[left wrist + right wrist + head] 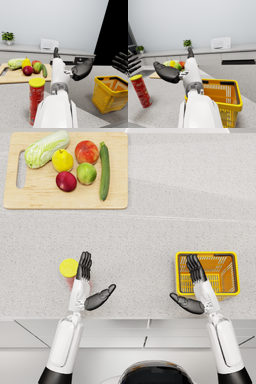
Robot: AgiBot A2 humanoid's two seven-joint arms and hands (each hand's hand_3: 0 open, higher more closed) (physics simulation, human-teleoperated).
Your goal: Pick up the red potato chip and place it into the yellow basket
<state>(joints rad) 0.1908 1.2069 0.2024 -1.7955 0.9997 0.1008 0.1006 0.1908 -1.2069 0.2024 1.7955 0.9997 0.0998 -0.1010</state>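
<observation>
Both our hands hovered open-fingered over a speckled grey tabletop (150, 253).

Our left hand (87, 283) held nothing, fingers spread, just beside the upright red potato chip can (69, 270) at the near left. Our right hand (196, 288), fingers spread too, hung over the yellow basket (231, 289) at the near right. A cutting board (65, 203) with fruit and vegetables lay far left. Between can and basket the tabletop lay bare; beyond it a back counter carried a microwave (220, 43) and potted plants (187, 43).

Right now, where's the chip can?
Head view: the chip can stands upright on the counter's left side, just beside the left hand, well apart from the basket on the right.
</observation>
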